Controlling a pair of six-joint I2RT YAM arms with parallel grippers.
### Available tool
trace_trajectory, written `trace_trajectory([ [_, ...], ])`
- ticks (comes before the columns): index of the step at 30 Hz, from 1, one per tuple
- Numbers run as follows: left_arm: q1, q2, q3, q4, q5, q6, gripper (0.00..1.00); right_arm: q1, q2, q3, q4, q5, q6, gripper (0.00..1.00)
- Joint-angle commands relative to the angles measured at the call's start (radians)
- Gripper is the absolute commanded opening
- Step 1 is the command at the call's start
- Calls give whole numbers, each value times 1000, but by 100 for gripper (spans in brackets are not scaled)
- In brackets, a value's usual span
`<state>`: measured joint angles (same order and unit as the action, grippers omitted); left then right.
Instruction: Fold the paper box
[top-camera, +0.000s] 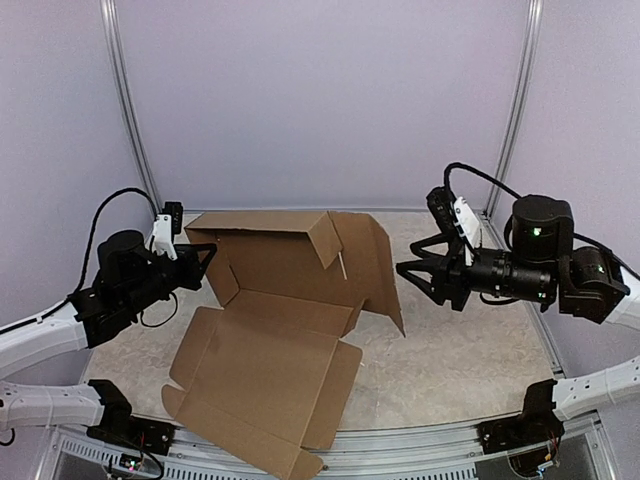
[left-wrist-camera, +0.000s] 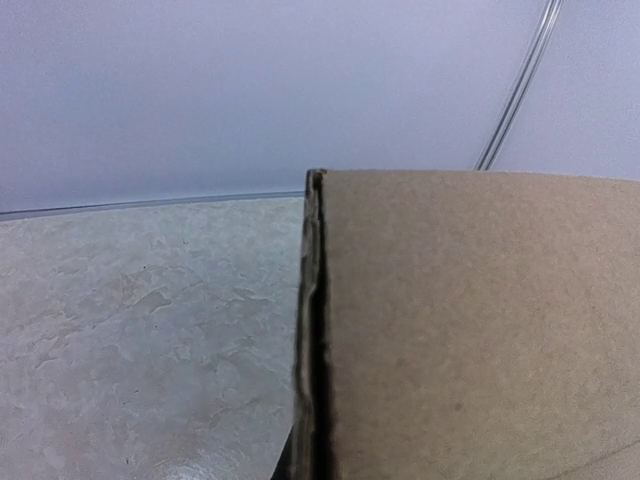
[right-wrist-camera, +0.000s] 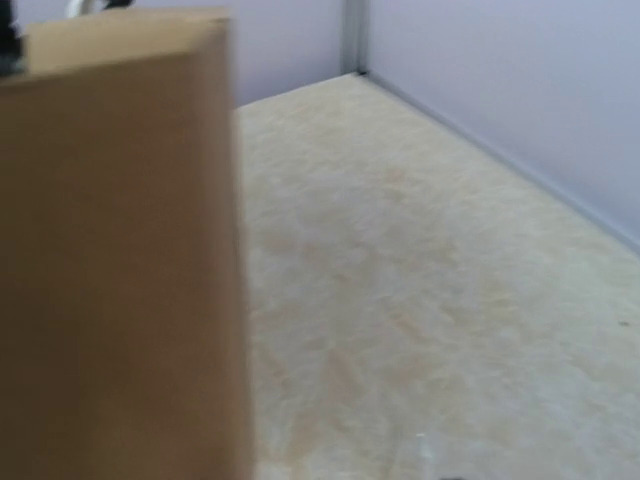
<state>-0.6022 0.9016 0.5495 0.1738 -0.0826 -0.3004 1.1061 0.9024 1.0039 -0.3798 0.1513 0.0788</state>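
Centrally on the tabletop lies the paper box, half-formed: its rear wall and right flap stand upright, and its front panels lie flat. At the box's rear left corner, the left claw is pinched tight on the wall's edge. Just right of the box's standing flap, the right claw hangs with jaws partly spread, gripping nothing.

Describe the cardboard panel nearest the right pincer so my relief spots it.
On the table, find the brown cardboard box, half open. At its far right one tall panel stands up, facing the right pincer. Unlike the flatter near flaps, it tapers to a point.
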Motion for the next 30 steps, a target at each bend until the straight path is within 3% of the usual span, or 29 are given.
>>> trace_trajectory([
  [1,7,-17,-12,37,-2,13,0,8,38,31,-17,-117,-1,48],
  [13,7,-10,-9,35,-41,14,0,8,159,49,10,-218,15,45],
  [23,5,-23,-18,24,-72,17,0,8,273,90,54,-196,14,45],
  [30,-20,-27,-9,-18,-175,8,0,8,345,100,129,-121,11,46],
])
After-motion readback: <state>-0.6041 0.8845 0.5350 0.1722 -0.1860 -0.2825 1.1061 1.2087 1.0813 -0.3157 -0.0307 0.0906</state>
